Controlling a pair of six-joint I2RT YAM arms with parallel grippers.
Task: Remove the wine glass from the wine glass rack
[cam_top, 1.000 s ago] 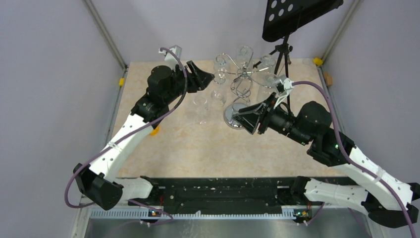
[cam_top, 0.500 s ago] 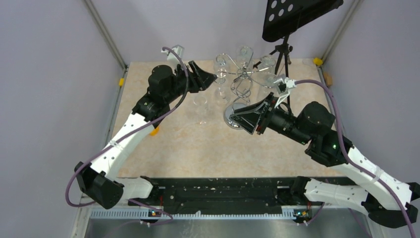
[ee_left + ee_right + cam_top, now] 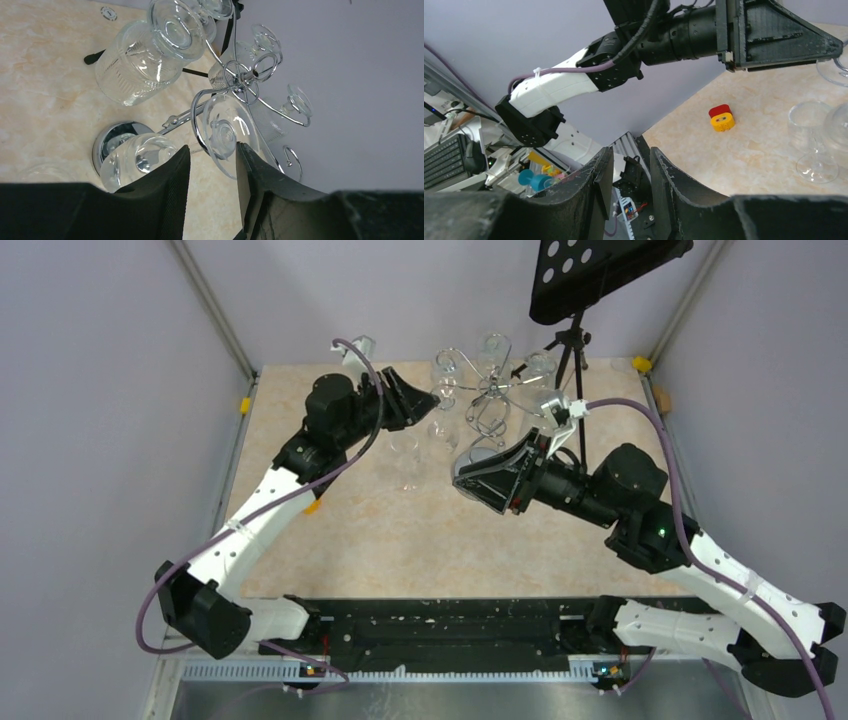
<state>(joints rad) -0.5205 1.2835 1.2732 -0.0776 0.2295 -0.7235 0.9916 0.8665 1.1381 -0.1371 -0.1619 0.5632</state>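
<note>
Just beyond left gripper (image 3: 212,149) jaws, wine glass (image 3: 225,127), hung on rack (image 3: 107,136)

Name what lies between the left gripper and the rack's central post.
Left wrist view: the foot of a hanging wine glass, hooked in a curled rack arm, just beyond the left gripper.
</note>
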